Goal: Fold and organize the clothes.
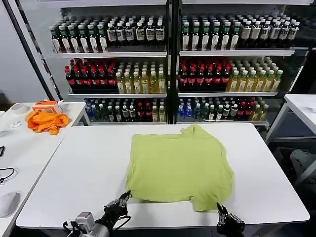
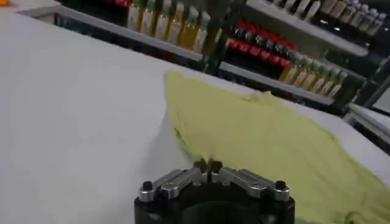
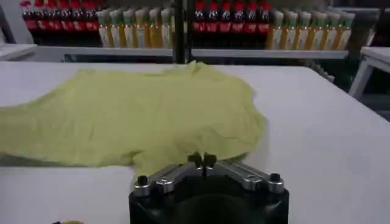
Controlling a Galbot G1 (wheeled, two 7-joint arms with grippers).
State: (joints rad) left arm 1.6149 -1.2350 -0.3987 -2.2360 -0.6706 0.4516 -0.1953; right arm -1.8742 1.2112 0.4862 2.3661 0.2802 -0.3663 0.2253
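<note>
On the white table (image 1: 74,168) in front of me lies the lime T-shirt (image 1: 180,165), spread out mostly flat near the middle, with one sleeve poking toward the far edge and another hanging toward the near edge. My left gripper (image 1: 120,201) sits low at the near edge of the table, just beside the shirt's near left corner, and its fingertips are pressed together with nothing between them. My right gripper (image 1: 224,213) sits low at the near edge too, just beside the near sleeve, and it is clenched on nothing as well. I think the shirt is light and soft and floppy, so it will bend and sag when I lift it. It may slide on the smooth table if I push it. I think the best places to pinch are the two near corners, one for each gripper. An orange cloth (image 1: 46,121) lies on the side table (image 1: 19,148), well apart.
</note>
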